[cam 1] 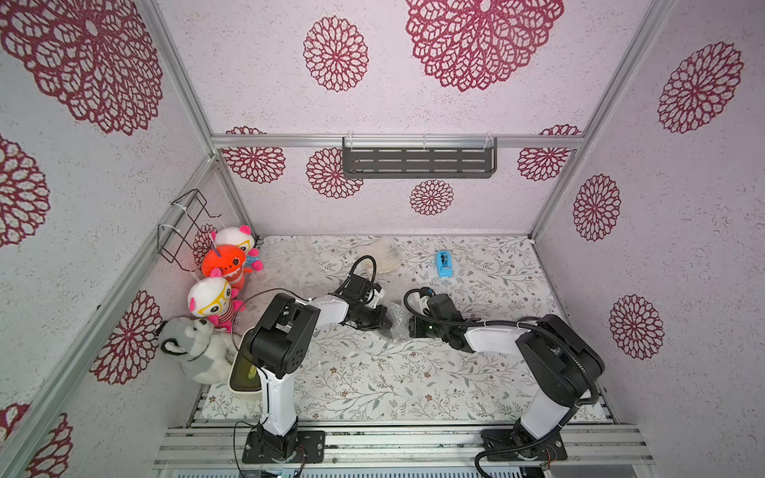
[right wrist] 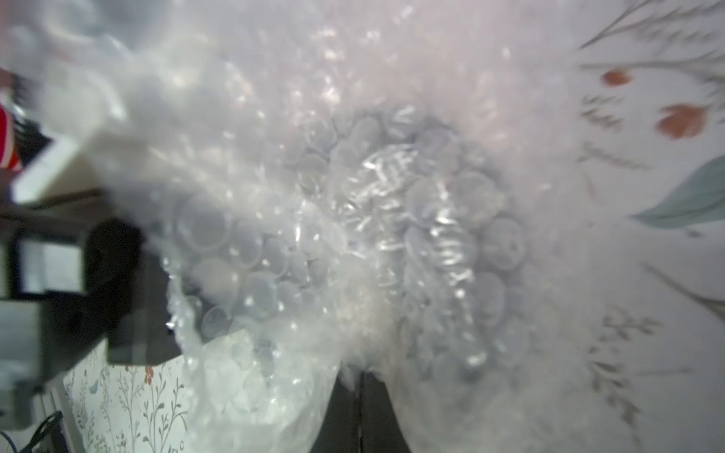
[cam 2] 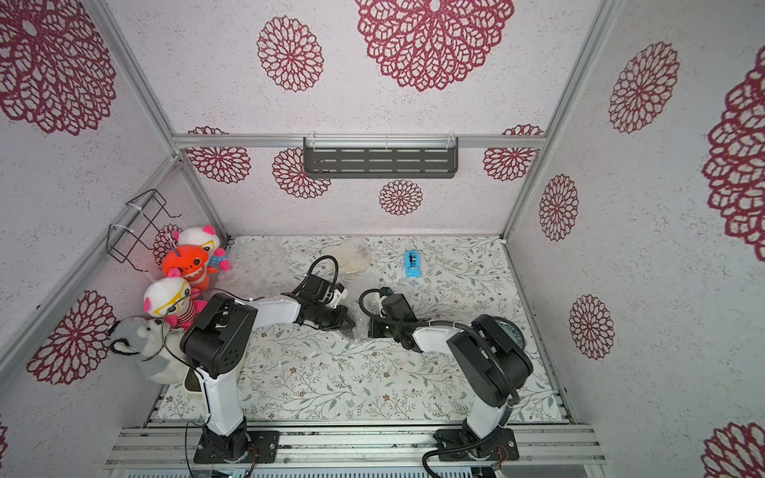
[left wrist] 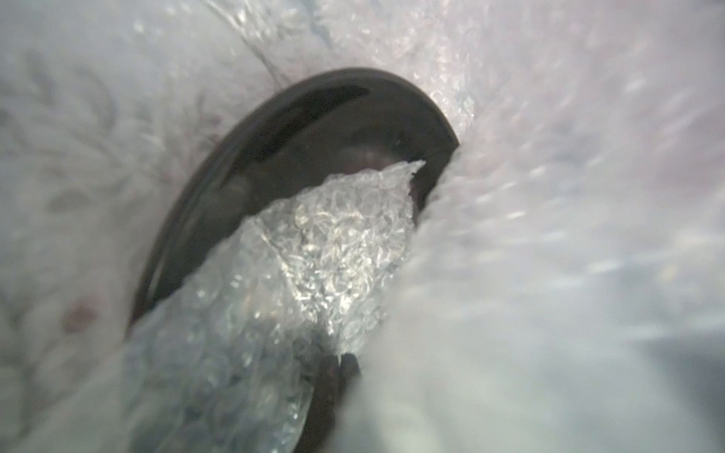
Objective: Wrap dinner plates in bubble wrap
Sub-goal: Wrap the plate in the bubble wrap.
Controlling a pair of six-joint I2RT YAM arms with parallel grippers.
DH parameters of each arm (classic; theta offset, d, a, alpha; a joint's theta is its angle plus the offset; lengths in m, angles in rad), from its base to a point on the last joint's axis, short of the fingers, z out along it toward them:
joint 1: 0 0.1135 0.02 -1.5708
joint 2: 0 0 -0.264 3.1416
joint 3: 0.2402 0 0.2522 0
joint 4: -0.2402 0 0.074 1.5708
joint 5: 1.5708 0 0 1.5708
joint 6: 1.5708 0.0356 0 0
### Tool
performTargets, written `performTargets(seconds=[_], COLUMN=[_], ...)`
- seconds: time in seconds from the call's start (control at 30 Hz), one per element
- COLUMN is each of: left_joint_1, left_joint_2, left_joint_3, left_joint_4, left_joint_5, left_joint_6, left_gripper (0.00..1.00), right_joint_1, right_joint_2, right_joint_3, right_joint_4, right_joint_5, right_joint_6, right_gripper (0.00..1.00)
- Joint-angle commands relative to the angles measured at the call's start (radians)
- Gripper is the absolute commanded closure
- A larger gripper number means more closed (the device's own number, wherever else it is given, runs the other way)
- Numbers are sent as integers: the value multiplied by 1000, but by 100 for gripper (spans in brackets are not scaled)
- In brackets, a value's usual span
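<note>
"How far along was the job?"

"About a third, I'd judge. The cream plate (cam 1: pixel 383 256) lay near the back edge of the tabletop (cam 1: pixel 372 385), already bundled in wrap. The black plate (left wrist: pixel 298 137) sat at the middle with bubble wrap (left wrist: pixel 333 243) around it and one flap folded over part of it. Much of its face was bare."

"And the grippers?"

"The left gripper (cam 1: pixel 383 323) and right gripper (cam 1: pixel 414 329) met over that plate, each with its jaws pinched together on a fold of the wrap."

"What was left?"

"Closing that bundle, then the blue-grey plate (cam 2: pixel 513 329) near the right edge. It was half hidden by the right arm and looked unwrapped. A spare sheet (cam 1: pixel 285 258) lay in the back left corner, and a blue tape dispenser (cam 1: pixel 443 264) stood near the back edge."

"The room?"

"A leafy cloth covered the tabletop. The pale walls had crimson rosettes, with a dark shelf (cam 1: pixel 419 161) on the back wall and a wire basket (cam 1: pixel 186 225) on the left one. Soft toys (cam 1: pixel 223 265) lined the left edge, and a cream tub (cam 1: pixel 240 374) sat near the front left corner."
</note>
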Motion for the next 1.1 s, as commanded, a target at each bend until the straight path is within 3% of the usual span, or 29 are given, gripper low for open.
performTargets(seconds=[0.0, 0.17, 0.23, 0.33, 0.43, 0.5, 0.6, 0.73, 0.9, 1.07], left_joint_1=[5, 4, 3, 4, 4, 4, 3, 4, 4, 2], left_joint_2=[65, 68, 71, 68, 66, 65, 66, 65, 66, 68], left_joint_3=[-10, -13, -11, -11, -13, -12, -9, -4, 1, 3], left_joint_4=[-57, -51, -52, -49, -46, -42, -42, -45, -45, -38], left_joint_5=[-74, -76, -73, -70, -63, -60, -53, -44, -39, -28], left_joint_6=[20, 30, 34, 36, 35, 33, 34, 38, 39, 44], left_gripper=[99, 100, 100, 100, 100, 100, 100, 100, 100, 100], right_joint_1=[-143, -327, -372, -404, -411, -411, -409, -373, -304, -233], right_joint_2=[-91, -102, -107, -156, -273, -374, -527, -635, -617, -487], right_joint_3=[45, 47, 56, 32, -64, -152, -296, -455, -460, -463], right_joint_4=[-110, -194, -248, -334, -367, -364, -327, -186, -242, -101], right_joint_5=[76, 53, 66, 161, 225, 199, 11, -198, -55, -92], right_joint_6=[1, -12, -6, -5, -9, -41, -93, -45, -36, -29], right_gripper=[100, 96, 72, 46, 40, 40, 48, 58, 55, 71])
